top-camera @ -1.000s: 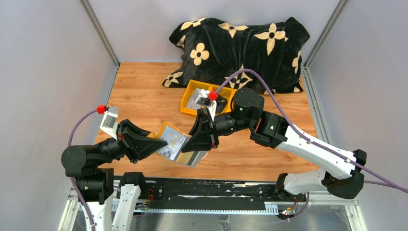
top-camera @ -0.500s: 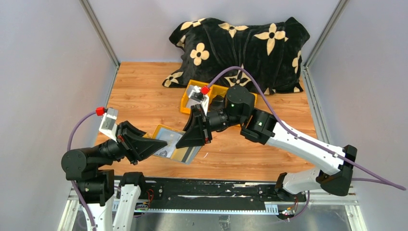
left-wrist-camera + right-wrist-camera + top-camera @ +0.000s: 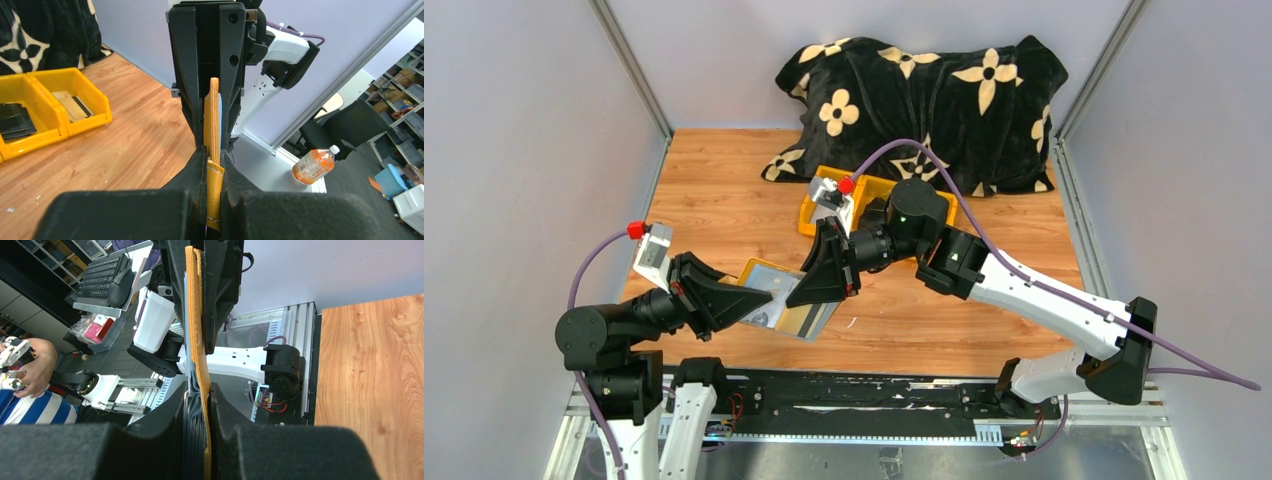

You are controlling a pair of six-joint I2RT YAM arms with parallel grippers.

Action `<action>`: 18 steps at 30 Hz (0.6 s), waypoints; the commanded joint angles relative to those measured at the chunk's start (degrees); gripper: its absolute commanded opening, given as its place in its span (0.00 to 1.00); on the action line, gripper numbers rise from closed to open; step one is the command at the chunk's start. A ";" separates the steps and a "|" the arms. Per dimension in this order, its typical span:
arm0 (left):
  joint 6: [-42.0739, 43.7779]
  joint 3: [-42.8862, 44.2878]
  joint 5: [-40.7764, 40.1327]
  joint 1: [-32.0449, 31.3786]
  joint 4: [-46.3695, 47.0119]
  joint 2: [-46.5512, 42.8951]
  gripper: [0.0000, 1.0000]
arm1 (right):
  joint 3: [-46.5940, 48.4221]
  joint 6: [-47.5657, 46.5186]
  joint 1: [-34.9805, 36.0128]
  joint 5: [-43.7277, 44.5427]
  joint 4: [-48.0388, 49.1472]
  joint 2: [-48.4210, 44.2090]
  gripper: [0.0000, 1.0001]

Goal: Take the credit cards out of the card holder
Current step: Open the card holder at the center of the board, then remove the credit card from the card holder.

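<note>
The mustard-yellow card holder [image 3: 760, 270] hangs open above the table's front edge, held between both arms. Pale grey credit cards [image 3: 776, 292] lie in its see-through sleeves, one with a dark stripe [image 3: 810, 321]. My left gripper [image 3: 736, 302] is shut on the holder's left edge; in the left wrist view the yellow leaf [image 3: 214, 186] is pinched between the pads of that gripper [image 3: 214, 170]. My right gripper [image 3: 820, 282] is shut on the opposite side. The right wrist view shows the yellow leaf [image 3: 194, 340] and a stack of grey sleeves [image 3: 192, 432] clamped in the right gripper [image 3: 200, 407].
A yellow compartment bin [image 3: 813, 217] stands just behind the right gripper, holding black folded pouches [image 3: 15, 122] and flat items [image 3: 71, 103]. A black flower-print cushion [image 3: 924, 95] fills the back of the table. Grey walls close both sides.
The left jaws have closed onto the card holder's edge. The right arm has shifted left and back, carrying its side of the holder, which now lies flatter.
</note>
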 commanded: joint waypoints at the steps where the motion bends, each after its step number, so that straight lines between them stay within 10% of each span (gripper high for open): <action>1: 0.00 0.41 0.38 -0.19 0.82 -0.28 0.00 | -0.25 2.10 -0.91 -2.75 5.76 -0.50 0.08; 9: 8.28 3.07 -4.19 -0.19 -8.13 1.72 0.00 | -1.81 5.87 -6.91 0.58 4.45 -2.76 0.75; 18: 16.60 5.13 -16.52 -0.20 -17.37 1.85 0.00 | -4.15 2.30 -9.64 21.30 -6.50 -14.21 0.80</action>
